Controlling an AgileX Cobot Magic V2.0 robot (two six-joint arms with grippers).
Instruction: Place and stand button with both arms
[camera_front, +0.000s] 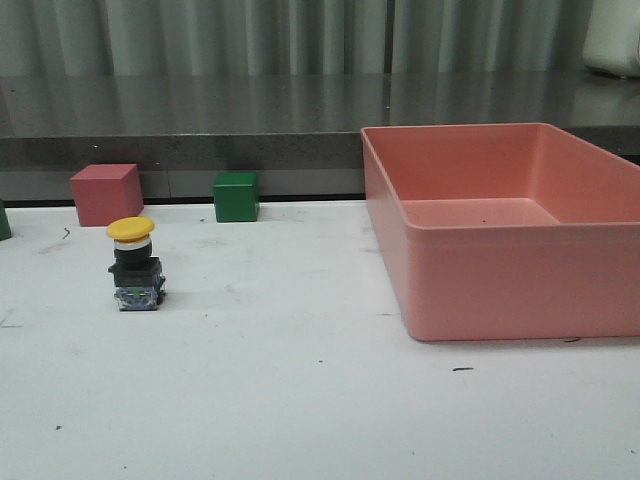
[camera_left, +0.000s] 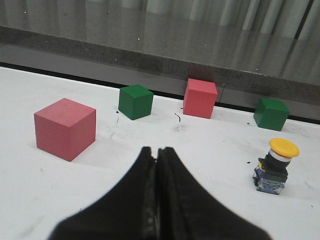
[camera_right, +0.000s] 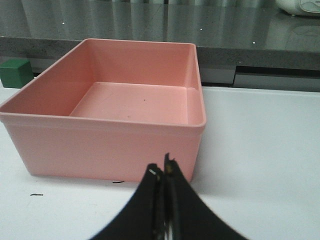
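Note:
The button (camera_front: 136, 264) stands upright on the white table at the left, yellow cap up, dark base with a bluish clear bottom down. It also shows in the left wrist view (camera_left: 274, 167), off to one side of my left gripper and apart from it. My left gripper (camera_left: 157, 150) is shut and empty over bare table. My right gripper (camera_right: 162, 167) is shut and empty, just in front of the pink bin's near wall. Neither arm shows in the front view.
A large empty pink bin (camera_front: 480, 290) fills the right side; it also shows in the right wrist view (camera_right: 100, 120). A pink cube (camera_front: 105, 194) and a green cube (camera_front: 236, 196) sit at the back left. The left wrist view shows a nearer pink cube (camera_left: 65, 128) and another green cube (camera_left: 135, 101). A dark ledge runs behind.

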